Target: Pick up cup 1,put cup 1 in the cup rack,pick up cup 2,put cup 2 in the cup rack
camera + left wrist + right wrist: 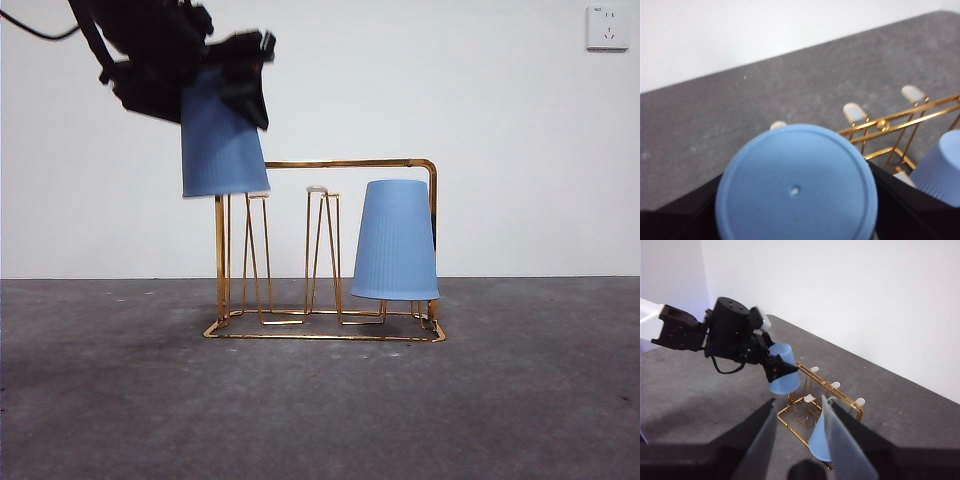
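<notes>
My left gripper (pixel 228 92) is shut on a blue cup (pixel 222 140), held mouth down and slightly tilted in the air over the left end of the gold wire cup rack (pixel 350 163). The left wrist view shows the cup's closed base (pixel 796 192) between the jaws, above the rack's pale-tipped loops (pixel 855 112). A second blue cup (pixel 395 240) sits mouth down on the rack's right end. The right wrist view shows the held cup (pixel 785 375), the rack (pixel 840 395) and the second cup (pixel 817 442). My right gripper (pixel 799 400) is open and empty, high and away from the rack.
The rack stands on a dark grey table (pixel 120 400) in front of a white wall. A wall socket (pixel 607 27) is at the upper right. The left arm (pixel 725 335) reaches in from the left side.
</notes>
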`<state>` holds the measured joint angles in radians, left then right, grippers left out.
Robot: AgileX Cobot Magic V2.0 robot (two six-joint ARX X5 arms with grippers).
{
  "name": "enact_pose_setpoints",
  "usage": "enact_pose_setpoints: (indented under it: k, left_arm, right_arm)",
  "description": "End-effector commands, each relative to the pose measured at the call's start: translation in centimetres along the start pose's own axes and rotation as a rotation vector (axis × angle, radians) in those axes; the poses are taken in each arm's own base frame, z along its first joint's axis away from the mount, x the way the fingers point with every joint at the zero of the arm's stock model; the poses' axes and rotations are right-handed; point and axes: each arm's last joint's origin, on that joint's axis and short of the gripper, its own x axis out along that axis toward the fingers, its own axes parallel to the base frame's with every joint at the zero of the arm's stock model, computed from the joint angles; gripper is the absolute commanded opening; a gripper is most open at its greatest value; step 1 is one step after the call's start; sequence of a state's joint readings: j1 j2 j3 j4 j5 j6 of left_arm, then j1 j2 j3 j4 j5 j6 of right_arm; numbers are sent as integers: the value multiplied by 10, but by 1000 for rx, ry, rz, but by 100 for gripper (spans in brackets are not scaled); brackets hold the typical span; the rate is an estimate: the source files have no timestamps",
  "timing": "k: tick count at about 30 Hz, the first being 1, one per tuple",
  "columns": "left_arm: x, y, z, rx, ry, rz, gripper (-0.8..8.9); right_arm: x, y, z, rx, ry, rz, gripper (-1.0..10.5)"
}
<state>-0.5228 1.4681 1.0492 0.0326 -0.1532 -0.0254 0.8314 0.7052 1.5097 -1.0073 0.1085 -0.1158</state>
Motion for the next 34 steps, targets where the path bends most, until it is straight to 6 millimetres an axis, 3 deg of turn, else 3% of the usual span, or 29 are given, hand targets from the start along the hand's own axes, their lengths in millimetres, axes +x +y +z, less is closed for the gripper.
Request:
enact_pose_setpoints:
  k: [1,13,34]
  left_arm:
    - [11,-1,-9,14,29,-1,-7]
    - [37,-4,-31,22,101,0,-7]
    - [54,3,-51,23,190,24,-8]
  right_arm:
    - [0,0,-1,11,-1,-5,159]
    - [1,0,-3,8,22,-2,158]
    - [1,0,-3,8,24,-2,158]
